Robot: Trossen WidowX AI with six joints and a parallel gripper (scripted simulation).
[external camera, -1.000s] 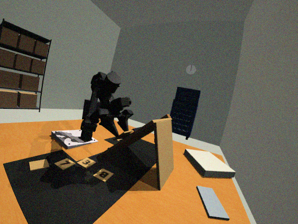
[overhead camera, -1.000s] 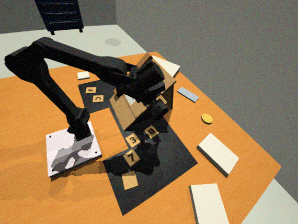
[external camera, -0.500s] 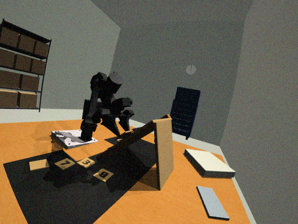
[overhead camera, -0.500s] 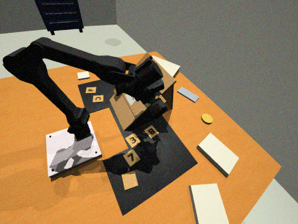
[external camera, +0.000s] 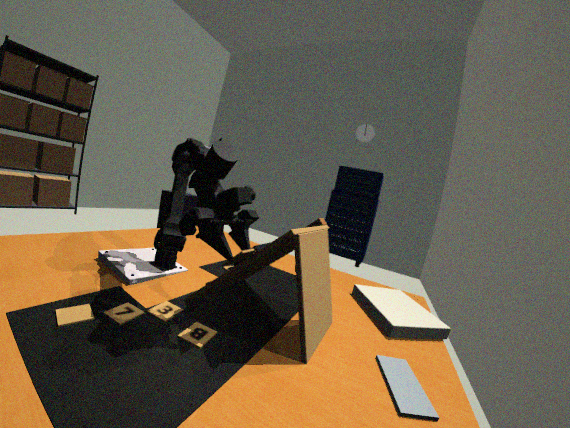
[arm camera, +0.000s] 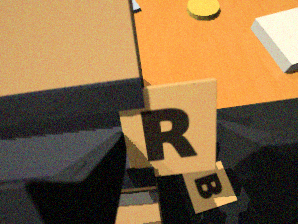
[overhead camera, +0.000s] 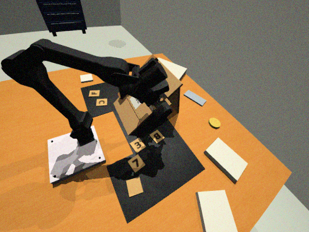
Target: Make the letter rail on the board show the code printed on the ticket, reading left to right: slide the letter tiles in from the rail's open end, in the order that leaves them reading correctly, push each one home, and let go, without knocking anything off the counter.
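Observation:
The R tile (arm camera: 172,127) is between the fingers of my gripper (arm camera: 170,135) (overhead camera: 162,101) (external camera: 240,253), at the right end of the tilted board (overhead camera: 124,115) (external camera: 316,295) (arm camera: 65,40). Whether it is inside the rail is unclear. A tan piece (arm camera: 131,119) shows behind its left edge. The ticket (overhead camera: 134,102) is partly hidden, its code unreadable. On the dark mat (overhead camera: 179,165) (external camera: 125,380) lie tiles 7 (overhead camera: 136,163) (external camera: 124,313), 3 (overhead camera: 137,145) (external camera: 165,310), B (overhead camera: 156,136) (external camera: 198,334) (arm camera: 208,186) and a blank-faced tile (overhead camera: 134,187) (external camera: 74,314). Tiles F (overhead camera: 94,93) and C (overhead camera: 101,102) lie to the left of the board.
Beyond the board's right side are a blue-grey slab (overhead camera: 194,97) (external camera: 407,387), a yellow disc (overhead camera: 214,122) (arm camera: 203,8) and a white block (overhead camera: 226,160) (arm camera: 282,40). Another white block (overhead camera: 217,211) is at the near edge, and one (overhead camera: 174,68) (external camera: 400,312) behind the board.

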